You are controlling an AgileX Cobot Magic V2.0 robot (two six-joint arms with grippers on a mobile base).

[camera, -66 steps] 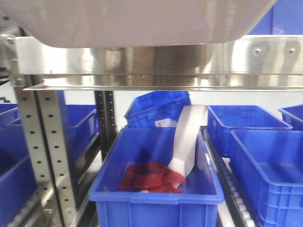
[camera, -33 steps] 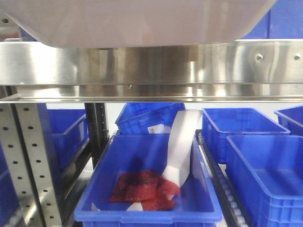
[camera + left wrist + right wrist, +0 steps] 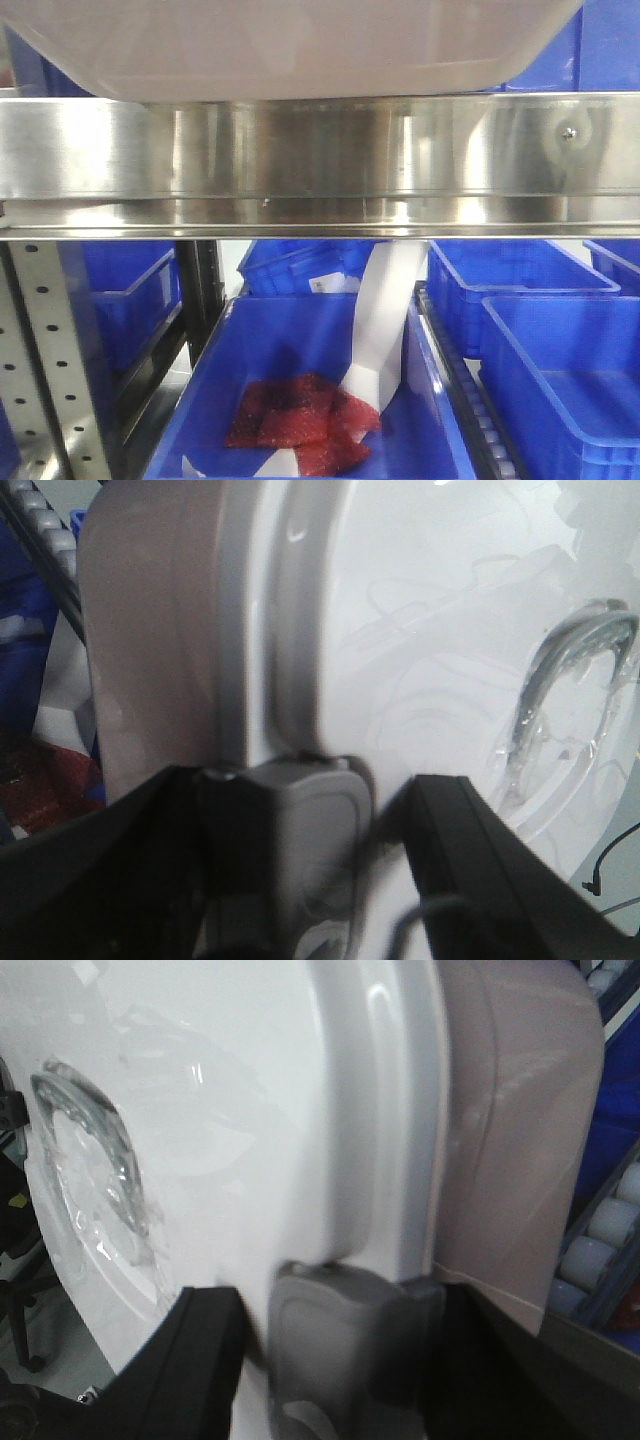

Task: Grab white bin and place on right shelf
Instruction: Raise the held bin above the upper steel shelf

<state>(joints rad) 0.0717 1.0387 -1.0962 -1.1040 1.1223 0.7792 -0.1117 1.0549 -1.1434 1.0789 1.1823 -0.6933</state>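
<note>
My left gripper (image 3: pixel 310 815) and right gripper (image 3: pixel 340 1315) clamp the white bin (image 3: pixel 300 50); its base, top of frame, may snag the right shelf (image 3: pixel 320 150) and tip.

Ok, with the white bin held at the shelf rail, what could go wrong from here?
1. The white bin hangs right at the front rail of the right shelf and could catch going in.
2. The left gripper and right gripper have jaws on its rim only, so it might slip or tilt toward the blue crate below.
</note>
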